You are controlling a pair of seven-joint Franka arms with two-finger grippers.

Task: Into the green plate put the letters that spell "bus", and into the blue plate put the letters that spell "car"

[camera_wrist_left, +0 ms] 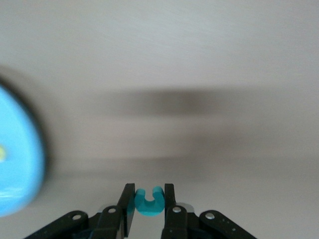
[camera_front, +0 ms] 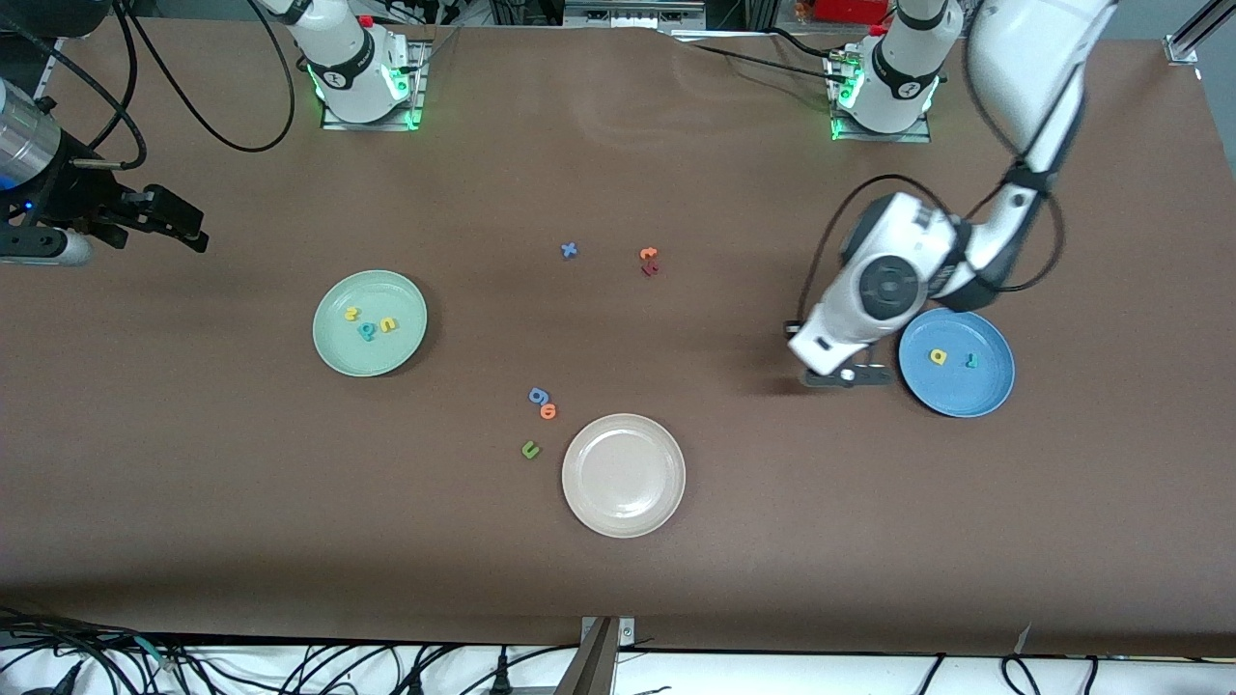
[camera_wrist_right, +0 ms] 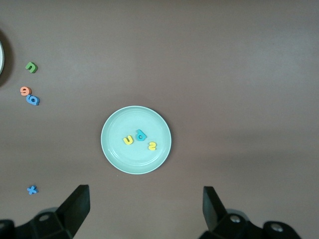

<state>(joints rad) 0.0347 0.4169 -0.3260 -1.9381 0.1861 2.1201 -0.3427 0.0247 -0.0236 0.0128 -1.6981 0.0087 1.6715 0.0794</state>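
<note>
My left gripper [camera_front: 850, 376] is shut on the teal "c" [camera_wrist_left: 149, 206], low over the table just beside the blue plate [camera_front: 985, 386], toward the left arm's end. In that plate lie the yellow "a" [camera_front: 938, 356] and the teal "r" [camera_front: 971, 361]. The green plate [camera_front: 381, 290] holds the yellow "s" [camera_front: 351, 313], the teal "b" [camera_front: 368, 331] and the yellow "u" [camera_front: 387, 325]. My right gripper [camera_front: 183, 227] waits open and empty, high at the right arm's end of the table. Its wrist view looks down on the green plate [camera_wrist_right: 119, 154].
A beige-white plate [camera_front: 623, 521] sits nearer the front camera, mid-table. Beside it lie a blue "g" [camera_front: 538, 395], an orange "e" [camera_front: 548, 411] and a dark green "u" [camera_front: 530, 449]. Farther off are a blue "x" [camera_front: 569, 250], an orange "t" [camera_front: 648, 254] and a dark red letter [camera_front: 650, 269].
</note>
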